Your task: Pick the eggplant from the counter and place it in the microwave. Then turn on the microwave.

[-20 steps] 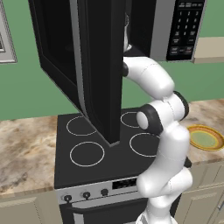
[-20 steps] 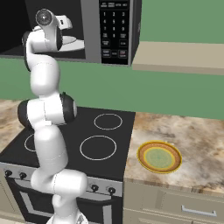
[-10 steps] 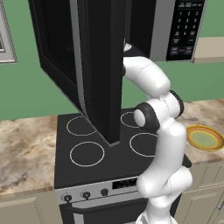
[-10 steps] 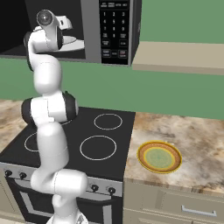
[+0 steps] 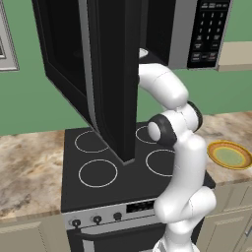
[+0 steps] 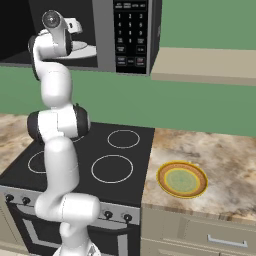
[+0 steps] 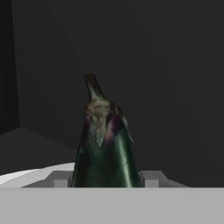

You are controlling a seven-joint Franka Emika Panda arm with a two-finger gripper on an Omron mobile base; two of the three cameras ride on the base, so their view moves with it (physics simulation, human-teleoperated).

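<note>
The microwave hangs above the stove with its dark glass door swung wide open. My arm reaches up into its cavity, where my gripper sits above the white turntable. In the hand view the dark purple eggplant stands stem-up between the two grey fingertips, and my gripper is shut on it. Dark cavity walls lie behind it, and the turntable's pale rim shows at the lower left. The marbled counter runs on both sides of the stove.
The black four-ring stove lies directly under the microwave. A yellow-rimmed green plate rests on the counter to its right. The open door hangs low over the stove's left burners. A beige shelf juts out to the right of the microwave.
The arm's upper links have shifted only slightly; the hand stays inside the microwave's cavity.
</note>
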